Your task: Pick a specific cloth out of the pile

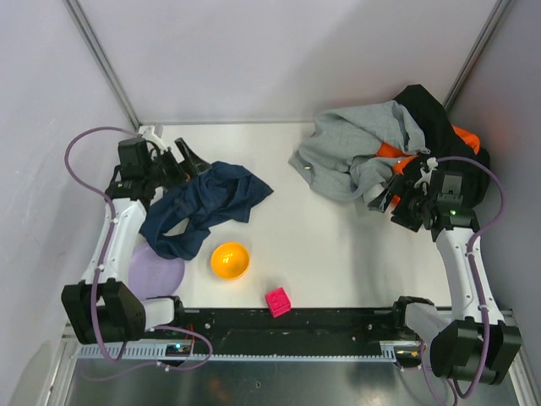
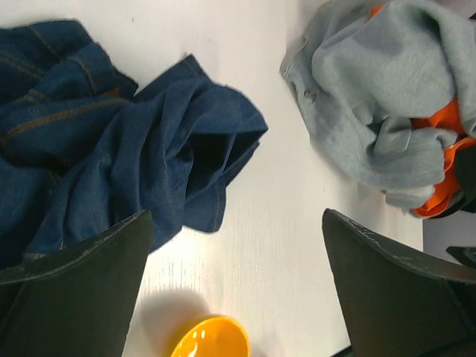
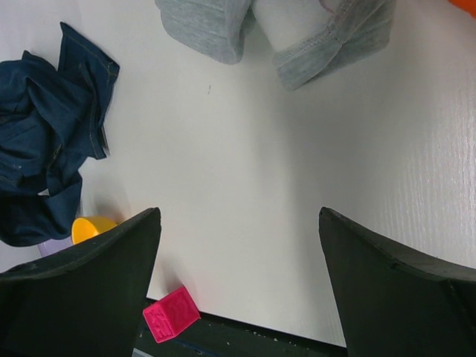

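One navy cloth (image 1: 203, 207), one pile (image 1: 355, 152), one orange bowl (image 1: 230, 260), one pink cube (image 1: 278, 301), one purple plate (image 1: 156, 271)

I see the purple plate (image 1: 156, 269), left of the orange bowl (image 1: 230, 260), partly under the cloth (image 1: 203, 207). Left wrist view crops that bowl at the bottom edge. Far right of the bowl, the pile (image 1: 351, 156) buries most of its orange garment (image 1: 387, 150).

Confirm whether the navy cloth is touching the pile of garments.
Apart. The top external view shows a wide strip of bare table between the cloth and the pile; the left wrist view agrees.
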Action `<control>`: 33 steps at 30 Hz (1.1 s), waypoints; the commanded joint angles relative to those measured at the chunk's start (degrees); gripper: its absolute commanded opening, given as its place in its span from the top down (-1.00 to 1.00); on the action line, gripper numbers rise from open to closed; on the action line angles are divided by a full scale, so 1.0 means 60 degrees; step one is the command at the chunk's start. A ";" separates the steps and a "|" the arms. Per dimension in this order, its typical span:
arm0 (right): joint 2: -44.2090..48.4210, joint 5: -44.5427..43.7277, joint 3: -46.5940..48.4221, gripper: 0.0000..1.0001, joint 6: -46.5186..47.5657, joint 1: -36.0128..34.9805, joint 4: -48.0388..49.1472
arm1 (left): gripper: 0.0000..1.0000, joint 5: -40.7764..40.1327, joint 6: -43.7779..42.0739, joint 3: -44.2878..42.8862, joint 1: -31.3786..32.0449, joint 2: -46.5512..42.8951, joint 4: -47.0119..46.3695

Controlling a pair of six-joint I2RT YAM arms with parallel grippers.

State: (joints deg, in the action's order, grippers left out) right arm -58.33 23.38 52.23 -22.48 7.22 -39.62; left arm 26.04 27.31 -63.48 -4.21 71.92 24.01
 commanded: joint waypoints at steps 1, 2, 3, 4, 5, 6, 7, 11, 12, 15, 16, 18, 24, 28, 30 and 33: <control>0.0269 0.0028 -0.0179 -0.83 -0.0058 -0.0092 -0.0103 | -0.95 -0.0527 -0.1019 0.0273 0.0172 -0.0585 0.1272; 0.0293 0.0022 -0.0223 -0.83 -0.0045 -0.0106 -0.0112 | -0.93 -0.0713 -0.1211 0.0300 0.0232 -0.0632 0.1514; 0.0312 0.0004 -0.0252 -0.84 -0.0032 -0.0113 -0.0116 | -0.91 -0.0893 -0.1394 0.0328 0.0320 -0.0655 0.1744; 0.0344 -0.0013 -0.0296 -0.83 -0.0018 -0.0116 -0.0126 | -0.90 -0.1049 -0.1574 0.0349 0.0415 -0.0659 0.1969; 0.0367 -0.0028 -0.0333 -0.84 -0.0003 -0.0118 -0.0131 | -0.88 -0.1201 -0.1730 0.0375 0.0514 -0.0654 0.2207; 0.0386 -0.0043 -0.0366 -0.83 0.0011 -0.0119 -0.0141 | -0.87 -0.1357 -0.1866 0.0387 0.0703 -0.0629 0.2450; 0.0410 -0.0051 -0.0397 -0.83 0.0026 -0.0120 -0.0145 | -0.85 -0.1538 -0.1979 0.0408 0.0856 -0.0581 0.2681; 0.0432 -0.0032 -0.0489 -0.83 0.0066 -0.0120 -0.0153 | -0.83 -0.1892 -0.2149 0.0653 0.1394 -0.0305 0.3357; 0.0433 -0.0008 -0.0495 -0.83 0.0075 -0.0127 -0.0159 | -0.83 -0.1908 -0.2134 0.0761 0.1494 -0.0235 0.3457; 0.0457 0.0049 -0.0501 -0.84 0.0089 -0.0134 -0.0164 | -0.83 -0.1932 -0.2049 0.1086 0.1676 0.0040 0.3612; 0.0468 0.0054 -0.0501 -0.83 0.0094 -0.0134 -0.0165 | -0.83 -0.1957 -0.2018 0.1153 0.1694 0.0172 0.3650; 0.0475 0.0065 -0.0501 -0.83 0.0109 -0.0135 -0.0165 | -0.82 -0.2031 -0.1981 0.1196 0.1718 0.0476 0.3727; 0.0473 0.0223 -0.0511 -0.83 0.0128 -0.0135 -0.0165 | -0.83 -0.2217 -0.2059 0.0753 0.1732 0.1883 0.3833; 0.0466 0.0241 -0.0504 -0.84 0.0134 -0.0135 -0.0140 | -0.84 -0.2213 -0.2074 0.0397 0.1737 0.2994 0.3826; 0.0438 0.0247 -0.0513 -0.83 0.0130 -0.0135 -0.0111 | -0.84 -0.2168 -0.2061 0.0245 0.1729 0.3528 0.3826; 0.0365 0.0249 -0.0503 -0.83 0.0141 -0.0135 -0.0065 | -0.84 -0.2240 -0.2041 -0.0095 0.1727 0.4347 0.3808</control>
State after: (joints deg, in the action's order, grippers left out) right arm -56.66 24.01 49.50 -22.24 6.79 -40.53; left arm 13.19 16.38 -60.25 5.89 93.49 46.65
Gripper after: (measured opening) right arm 0.916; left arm 0.918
